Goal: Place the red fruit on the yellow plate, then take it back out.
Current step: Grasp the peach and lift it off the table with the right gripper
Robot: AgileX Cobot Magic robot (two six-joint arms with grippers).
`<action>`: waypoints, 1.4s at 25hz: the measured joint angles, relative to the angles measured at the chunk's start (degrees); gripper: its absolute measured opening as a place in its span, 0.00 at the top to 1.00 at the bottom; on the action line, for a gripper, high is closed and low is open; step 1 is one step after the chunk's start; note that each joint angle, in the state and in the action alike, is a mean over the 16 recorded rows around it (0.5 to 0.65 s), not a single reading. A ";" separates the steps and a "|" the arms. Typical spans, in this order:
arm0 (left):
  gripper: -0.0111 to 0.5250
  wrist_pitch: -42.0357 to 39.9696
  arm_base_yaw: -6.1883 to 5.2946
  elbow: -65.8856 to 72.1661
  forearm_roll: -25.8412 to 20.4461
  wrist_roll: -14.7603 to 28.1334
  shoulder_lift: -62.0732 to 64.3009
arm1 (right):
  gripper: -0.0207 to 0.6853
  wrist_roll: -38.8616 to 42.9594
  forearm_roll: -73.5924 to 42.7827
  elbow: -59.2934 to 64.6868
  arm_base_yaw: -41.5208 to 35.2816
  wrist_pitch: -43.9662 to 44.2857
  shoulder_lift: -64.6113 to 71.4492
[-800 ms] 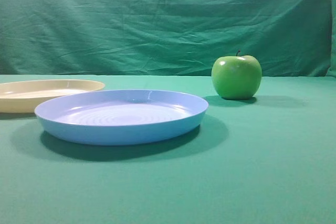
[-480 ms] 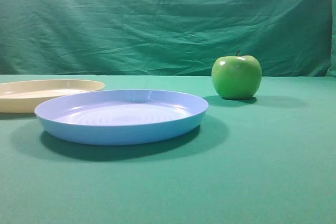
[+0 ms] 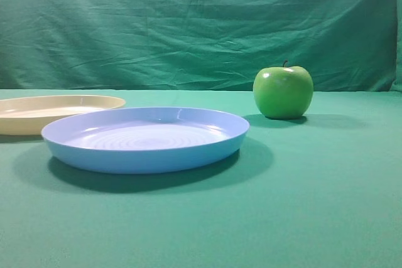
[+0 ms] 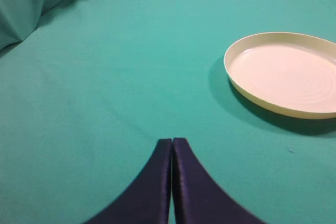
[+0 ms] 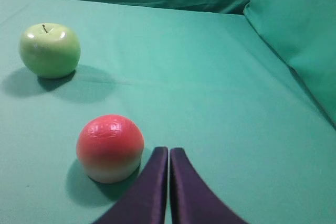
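The red fruit (image 5: pixel 109 148), red all over, rests on the green cloth just left of my right gripper (image 5: pixel 169 149), which is shut and holds nothing. The fruit is out of the exterior high view. The yellow plate (image 4: pixel 320 109) lies empty at the right of the left wrist view, and its rim (image 3: pixel 38 123) shows at the far left of the exterior high view. My left gripper (image 4: pixel 171 140) is shut with nothing in it, well short of the plate and to its left. Neither arm appears in the exterior high view.
A light blue plate (image 3: pixel 147 158) lies empty in front of the yellow one. A green apple (image 3: pixel 282 91) stands behind and right of it, and the same apple (image 5: pixel 50 50) is beyond the red fruit. Green cloth covers the table and hangs as backdrop.
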 joint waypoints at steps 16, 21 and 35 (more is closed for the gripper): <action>0.98 0.00 0.00 0.00 0.00 0.00 0.00 | 0.97 0.09 5.27 -1.75 0.00 -13.28 0.00; 0.98 0.00 0.00 0.00 0.00 0.00 0.00 | 0.97 0.12 8.15 -6.00 0.00 -15.16 0.76; 0.98 0.00 0.00 0.00 0.00 0.00 0.00 | 0.97 -3.03 8.90 -24.38 0.06 8.25 20.32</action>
